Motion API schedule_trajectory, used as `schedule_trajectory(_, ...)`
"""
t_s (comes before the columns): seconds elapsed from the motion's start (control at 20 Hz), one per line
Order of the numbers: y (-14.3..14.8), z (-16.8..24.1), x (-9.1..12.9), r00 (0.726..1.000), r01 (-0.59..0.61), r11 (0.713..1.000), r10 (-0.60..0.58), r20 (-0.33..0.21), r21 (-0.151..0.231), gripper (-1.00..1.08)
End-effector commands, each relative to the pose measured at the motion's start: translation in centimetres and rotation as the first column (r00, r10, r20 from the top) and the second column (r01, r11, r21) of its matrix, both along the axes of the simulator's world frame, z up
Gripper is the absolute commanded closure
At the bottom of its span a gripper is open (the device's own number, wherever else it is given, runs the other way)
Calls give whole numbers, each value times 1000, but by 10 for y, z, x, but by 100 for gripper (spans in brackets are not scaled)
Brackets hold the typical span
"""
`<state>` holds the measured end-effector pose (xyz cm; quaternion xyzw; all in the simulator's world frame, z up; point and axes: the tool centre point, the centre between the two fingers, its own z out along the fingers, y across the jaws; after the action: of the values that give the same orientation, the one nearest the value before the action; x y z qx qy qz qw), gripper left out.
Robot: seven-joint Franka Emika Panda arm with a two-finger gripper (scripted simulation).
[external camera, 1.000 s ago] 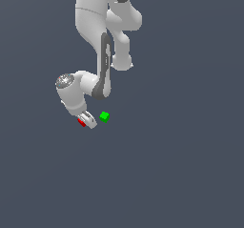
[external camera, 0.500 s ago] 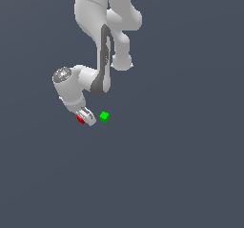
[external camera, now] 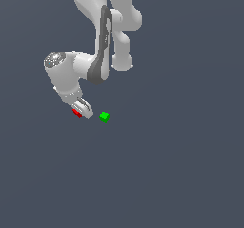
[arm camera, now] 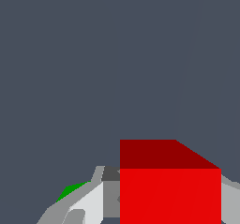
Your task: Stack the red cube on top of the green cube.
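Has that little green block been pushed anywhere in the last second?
No. In the exterior view the green cube sits at the same spot on the floor, just to that view's right of the gripper and red cube.

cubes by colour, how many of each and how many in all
red cube: 1
green cube: 1
total: 2 cubes
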<state>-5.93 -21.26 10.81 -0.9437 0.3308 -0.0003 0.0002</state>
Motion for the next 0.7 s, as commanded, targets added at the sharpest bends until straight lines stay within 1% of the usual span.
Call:
schedule_trajectory(0.0,0,9,0,1000,0,1000,0,-1,0,108)
schedule_trajectory(0.35,3,9,0,1000,0,1000,0,0,0,108)
schedule_trajectory(0.5,11,4,-3,1000,0,1000,0,0,0,108)
schedule_trajectory(0.65,27,-3,-6,1000,0,1000,0,0,0,108)
